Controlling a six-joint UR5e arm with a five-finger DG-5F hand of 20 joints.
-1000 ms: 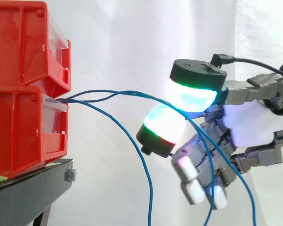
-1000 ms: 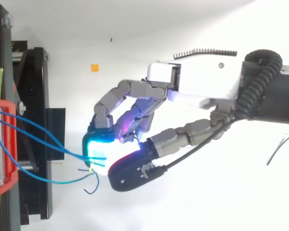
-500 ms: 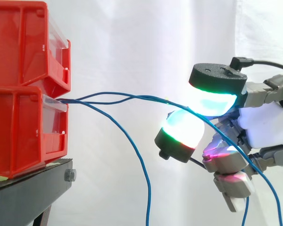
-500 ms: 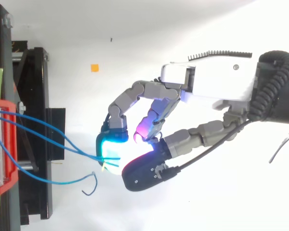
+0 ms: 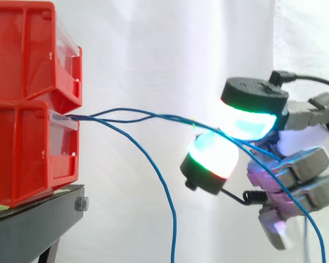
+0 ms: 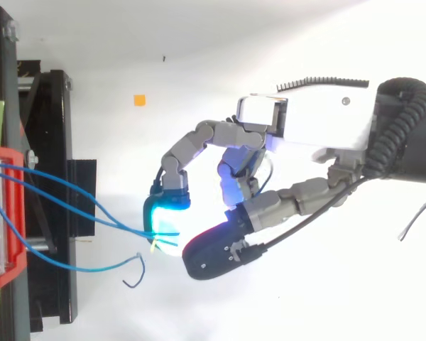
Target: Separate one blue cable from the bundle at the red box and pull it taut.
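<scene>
Several thin blue cables come out of the front of the lower red bin (image 5: 22, 153). Two of them (image 5: 153, 116) run almost level to the right into my hand (image 6: 319, 128), pinched between two glowing pads (image 5: 247, 118). They still sag slightly. In the top view these two cables (image 6: 78, 202) end at the cyan pad (image 6: 167, 213). A third blue cable (image 5: 159, 181) droops free from the bin and hangs downward; its loose curled end (image 6: 136, 266) lies apart from the hand. The other fingers (image 5: 296, 170) are curled under the palm.
A second red bin (image 5: 22, 49) is stacked on the lower one, both on a black stand (image 5: 33, 224) at the left. A small orange marker (image 6: 139, 100) lies on the white floor. White curtain behind; open space below and right of the bins.
The hand has moved right, away from the bins, drawing the two pinched cables straighter. Its other fingers have curled in further. The third cable hangs as before.
</scene>
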